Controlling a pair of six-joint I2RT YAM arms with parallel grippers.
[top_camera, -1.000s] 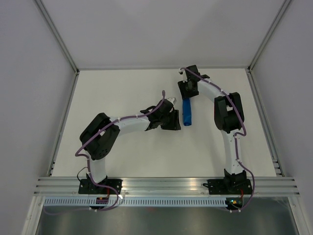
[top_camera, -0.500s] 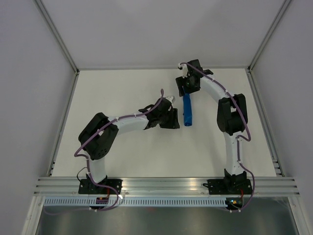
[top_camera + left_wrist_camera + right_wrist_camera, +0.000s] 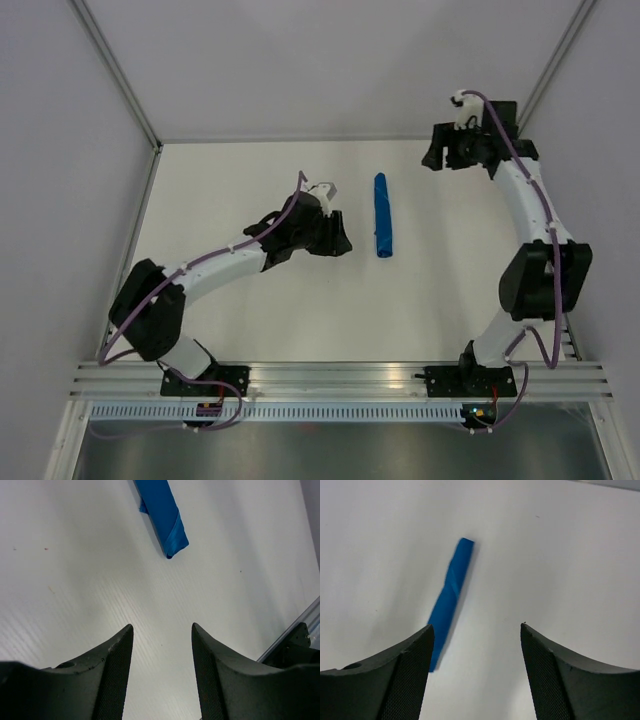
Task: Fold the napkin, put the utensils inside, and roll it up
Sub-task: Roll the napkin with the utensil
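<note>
Two tools, both empty, stand clear of the work. Nearest the bases, the left tool (image 3: 338, 238) hangs over the surface (image 3: 250, 310) at mid-depth, its fingers (image 3: 112, 655) spread with nothing between them. From it the napkin (image 3: 382, 215) lies near, at about 3 o'clock in the top view. It is a tight blue roll flat on the surface, its long axis running 6 to 12 o'clock, touched by neither arm. No utensils show anywhere, and whether they sit inside the roll cannot be told. Farthest off, the right tool (image 3: 434, 158) is held high by the back corner, fingers (image 3: 415, 665) likewise parted, with the roll well apart from it at about 8 o'clock. The rolling looks finished. Should any tidying be needed, the left arm is the nearer, reaching across the roll's axis.
</note>
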